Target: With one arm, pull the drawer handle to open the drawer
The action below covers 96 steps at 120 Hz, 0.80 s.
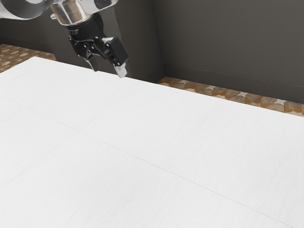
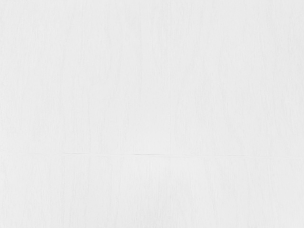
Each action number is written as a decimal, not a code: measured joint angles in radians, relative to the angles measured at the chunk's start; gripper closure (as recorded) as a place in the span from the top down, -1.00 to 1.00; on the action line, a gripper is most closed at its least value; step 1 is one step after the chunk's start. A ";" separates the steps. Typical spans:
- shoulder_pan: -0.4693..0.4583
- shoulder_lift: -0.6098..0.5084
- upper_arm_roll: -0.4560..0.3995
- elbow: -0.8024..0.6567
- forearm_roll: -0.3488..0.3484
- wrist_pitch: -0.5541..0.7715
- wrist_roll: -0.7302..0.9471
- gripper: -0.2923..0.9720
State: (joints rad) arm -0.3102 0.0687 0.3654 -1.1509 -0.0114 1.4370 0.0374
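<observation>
Hovering over the white table (image 1: 152, 161), jaws apart

There is one broad white wood-grain table (image 1: 166, 156), one black two-finger gripper (image 1: 109, 69) and one brown patterned floor (image 1: 228, 93).

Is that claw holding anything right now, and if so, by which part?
Nothing is held. The gripper hangs open above the white table, with nothing between its fingers.

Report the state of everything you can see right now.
Pincer: open, nothing between its fingers, poised over the table's far edge.
Table: white top, level, thin seams running across it.
</observation>
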 joint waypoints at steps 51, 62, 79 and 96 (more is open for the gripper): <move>0.045 -0.009 -0.008 -0.011 -0.023 -0.038 -0.129 0.54; 0.038 -0.020 -0.007 -0.018 -0.032 -0.061 -0.269 0.54; 0.061 -0.021 -0.023 -0.020 -0.052 -0.087 -0.446 0.54; 0.126 -0.032 -0.152 -0.050 -0.095 -0.037 -0.585 0.54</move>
State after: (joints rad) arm -0.1839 0.0370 0.2131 -1.2006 -0.1061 1.3999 -0.5480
